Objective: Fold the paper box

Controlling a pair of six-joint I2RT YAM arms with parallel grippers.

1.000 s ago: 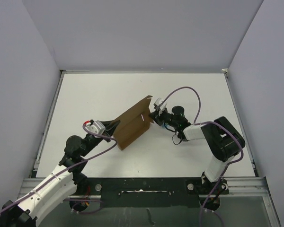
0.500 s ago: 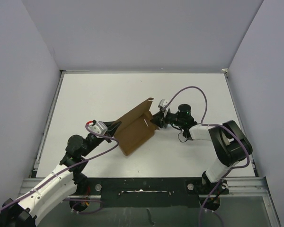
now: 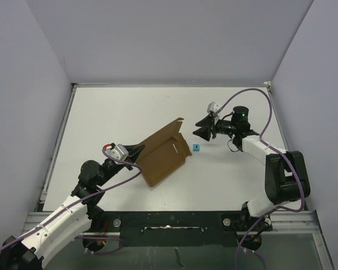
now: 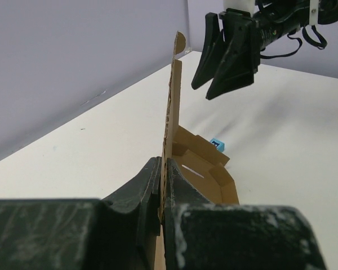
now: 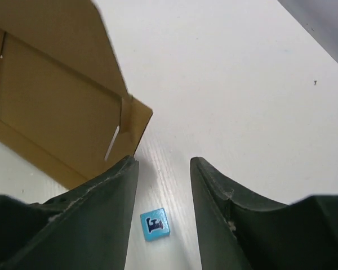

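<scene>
the left pincer [image 4: 162, 185] is pinched shut on a tall flap of the paper box [image 3: 163, 154], mid bench [image 3: 112, 112]. the right pincer [image 3: 203, 128] hangs half open and empty. held by one thin flap only, the box may flop, bend, or bump the blue cube [image 3: 196, 148] beside it.

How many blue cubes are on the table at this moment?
1. The blue cube lies on the table just right of the paper box, not touching it. Another could be hidden behind the box's raised panel.
</scene>
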